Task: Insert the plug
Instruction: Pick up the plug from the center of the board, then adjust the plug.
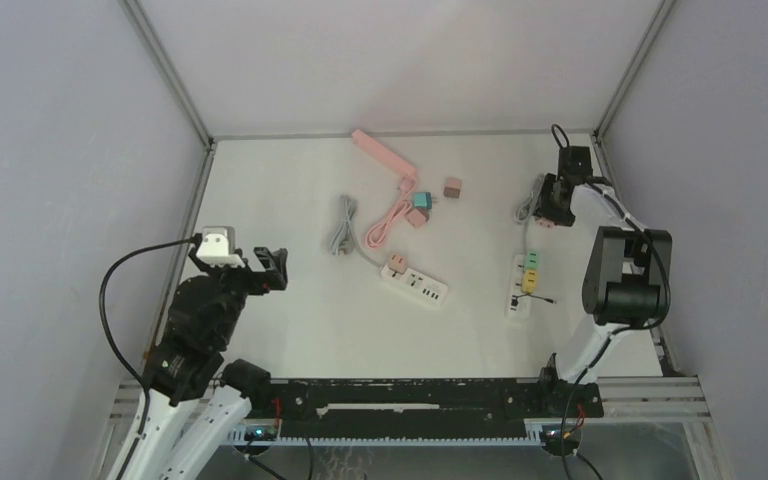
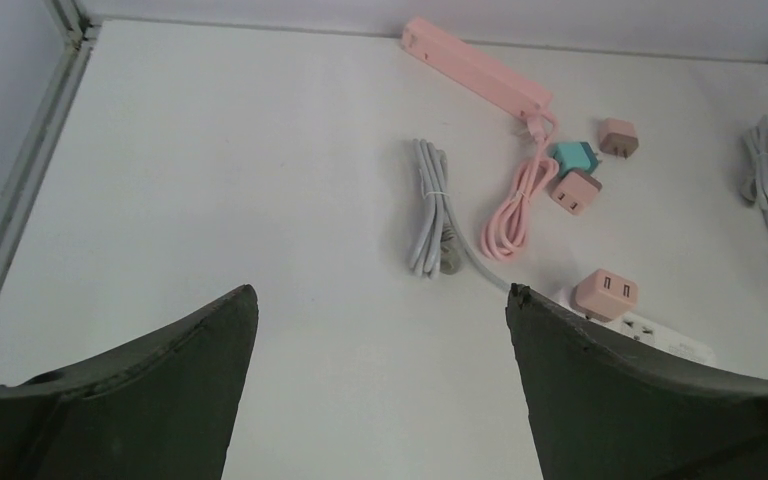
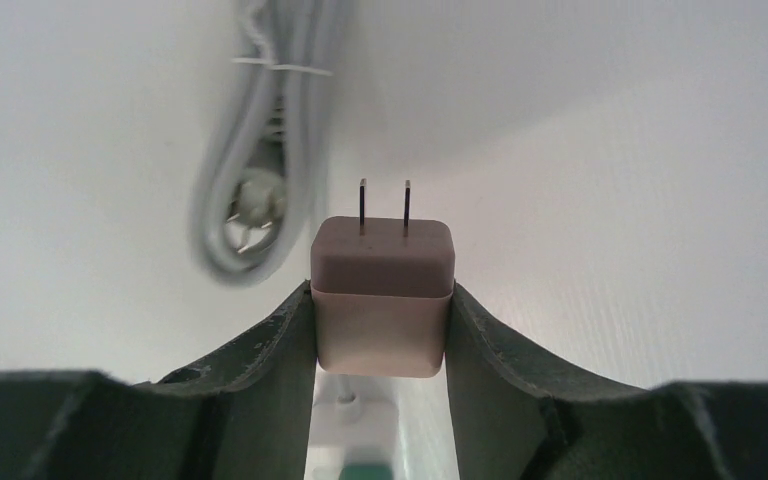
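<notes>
My right gripper [image 3: 381,292] is shut on a pinkish-brown plug [image 3: 382,250], whose two metal prongs point away from the wrist. In the top view that gripper [image 1: 557,205] hangs at the far right, beyond a white power strip [image 1: 522,285] that carries a green and a yellow plug. A blurred end of that strip [image 3: 355,425] shows under the held plug. My left gripper [image 2: 380,295] is open with nothing between its fingers, raised over the near left of the table [image 1: 270,268].
A second white power strip [image 1: 415,283] with a pink plug [image 1: 396,264] lies mid-table. A pink power strip [image 1: 385,157] and its coiled cable [image 1: 388,222], loose teal [image 1: 421,200], pink [image 1: 416,217] and brown [image 1: 452,188] plugs and grey cable coils [image 1: 341,229] [image 3: 260,190] lie around. Walls enclose the table.
</notes>
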`<state>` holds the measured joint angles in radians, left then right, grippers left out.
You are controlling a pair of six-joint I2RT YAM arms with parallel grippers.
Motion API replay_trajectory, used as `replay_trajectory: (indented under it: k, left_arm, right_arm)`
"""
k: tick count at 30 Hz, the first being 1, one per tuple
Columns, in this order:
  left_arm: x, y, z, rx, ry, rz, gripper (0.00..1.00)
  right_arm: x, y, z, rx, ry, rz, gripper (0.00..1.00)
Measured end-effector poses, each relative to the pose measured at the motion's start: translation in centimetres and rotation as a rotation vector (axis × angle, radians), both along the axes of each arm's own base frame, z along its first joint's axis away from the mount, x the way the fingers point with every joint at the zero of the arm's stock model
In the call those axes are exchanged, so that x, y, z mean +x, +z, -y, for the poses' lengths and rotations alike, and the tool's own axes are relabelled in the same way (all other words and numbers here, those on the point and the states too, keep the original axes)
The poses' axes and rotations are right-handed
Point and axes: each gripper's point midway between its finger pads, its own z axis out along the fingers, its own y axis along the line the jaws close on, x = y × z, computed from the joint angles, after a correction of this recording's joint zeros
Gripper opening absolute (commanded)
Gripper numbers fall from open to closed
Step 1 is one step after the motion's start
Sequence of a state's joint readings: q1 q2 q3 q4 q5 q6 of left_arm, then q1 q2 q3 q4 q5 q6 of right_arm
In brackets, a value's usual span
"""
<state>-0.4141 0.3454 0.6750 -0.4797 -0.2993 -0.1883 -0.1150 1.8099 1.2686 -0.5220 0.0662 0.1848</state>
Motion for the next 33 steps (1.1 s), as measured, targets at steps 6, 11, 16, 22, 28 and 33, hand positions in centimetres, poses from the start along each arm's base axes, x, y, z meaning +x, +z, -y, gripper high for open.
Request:
replay_trajectory:
  k: [6, 11, 16, 22, 28, 33]
  left_arm:
    - [0.5, -1.3, 1.7, -0.015, -0.065, -0.07, 0.97]
    - [0.7, -2.0, 2.9, -0.04, -0.108, -0.112, 0.95]
    - [0.9, -1.9, 4.7, -0.084, -0.177, -0.161, 0.91]
    - [1.1, -2.4, 7.3, -0.149, -0.282, -0.213, 0.88]
    - [1.3, -3.0, 10.1, -0.221, -0.386, -0.282, 0.84]
    - [1.3, -3.5, 12.0, -0.274, -0.458, -0.335, 0.83]
  right_arm:
    - [-0.3, 5.1, -3.9, -0.02, 0.11, 0.126, 0.39]
    - [-2.1, 7.2, -8.9, -0.021, 0.254, 0.169, 0.39]
    - [-4.9, 8.6, -15.3, -0.014, 0.445, 0.21, 0.39]
    - [-8.3, 9.5, -21.0, -0.011, 0.634, 0.247, 0.39]
    - [-11.2, 9.8, -25.8, -0.024, 0.838, 0.295, 0.39]
    - [-13.7, 9.6, -29.0, -0.022, 1.007, 0.333, 0.38]
